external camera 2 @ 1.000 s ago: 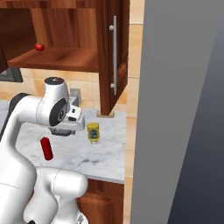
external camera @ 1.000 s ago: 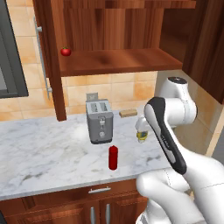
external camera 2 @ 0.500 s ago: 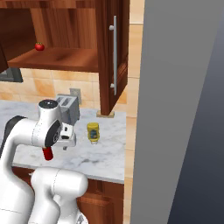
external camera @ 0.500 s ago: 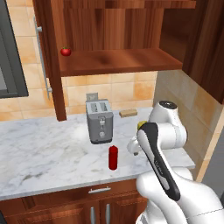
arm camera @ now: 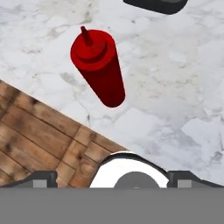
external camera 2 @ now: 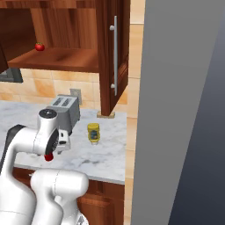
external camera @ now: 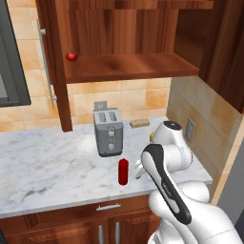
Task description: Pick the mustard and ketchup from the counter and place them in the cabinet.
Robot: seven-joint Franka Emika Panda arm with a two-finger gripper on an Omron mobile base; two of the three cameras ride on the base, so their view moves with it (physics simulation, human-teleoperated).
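Left base view: ketchup [external camera: 123,171] upright at frame centre on the marble counter [external camera: 47,167], near the front edge, just in front of the toaster [external camera: 108,131]. Mustard [external camera: 152,137] barely peeking out as a yellow sliver behind the white arm [external camera: 164,157], right of centre. Cabinet [external camera: 128,57] open across the top, door [external camera: 53,66] swung out at upper left, tomato [external camera: 71,55] on the shelf's left end. Small tan block [external camera: 139,123] by the wall right of the toaster. Gripper [external camera: 137,169] low, just right of the ketchup, mostly hidden by the arm; apart from the bottle.

Right base view: mustard [external camera 2: 93,132] upright at centre on the counter [external camera 2: 105,154], clear of everything. Toaster [external camera 2: 65,110] to its left. Ketchup [external camera 2: 48,157] only a red tip under the arm's wrist, left of centre. Tomato [external camera 2: 40,46] upper left on the shelf. Cabinet door [external camera 2: 113,52] with bar handle at top centre.

Hand view: ketchup [arm camera: 98,68] upper left, nozzle toward camera, standing on marble close to the counter edge, wood floor [arm camera: 39,140] below at lower left. Finger tips [arm camera: 41,178] spread wide at bottom corners, holding nothing, not around the bottle.
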